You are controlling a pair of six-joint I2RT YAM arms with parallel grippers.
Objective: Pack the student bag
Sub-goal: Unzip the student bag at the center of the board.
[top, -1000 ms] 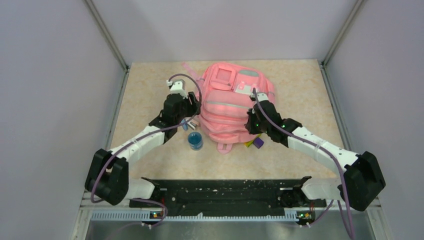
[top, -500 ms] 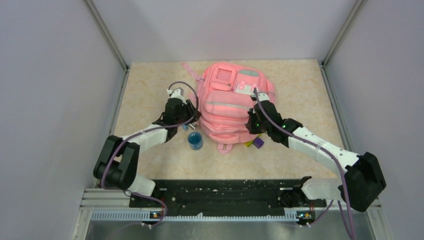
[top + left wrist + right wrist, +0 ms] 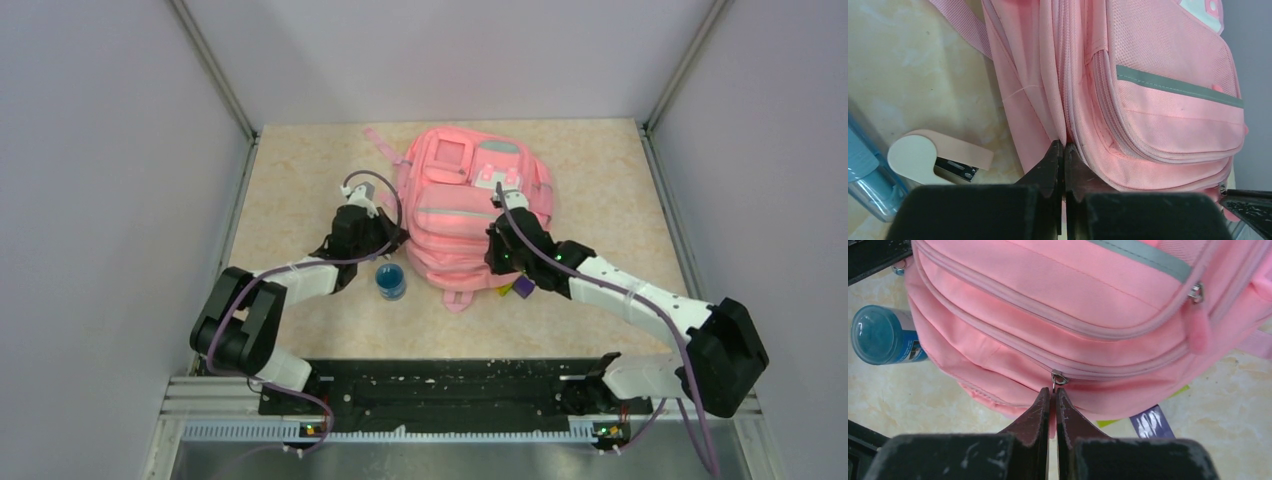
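The student bag, a big pink backpack, lies flat in the middle of the table. My left gripper is at its left side. In the left wrist view the left gripper is shut, pinching a fold of the bag at the side seam. My right gripper is at the bag's near right. There the right gripper is shut on the pink tab hanging from a metal zip slider on the bag.
A blue capped bottle stands just left of the bag's near edge, close to the left gripper. A cream stapler lies beside the bag's left side. A purple card and a yellow-green sheet stick out from under the bag's near right.
The left gripper came down toward the table and closed on the bag's side. The right gripper, still shut, barely moved at the bag's near edge.
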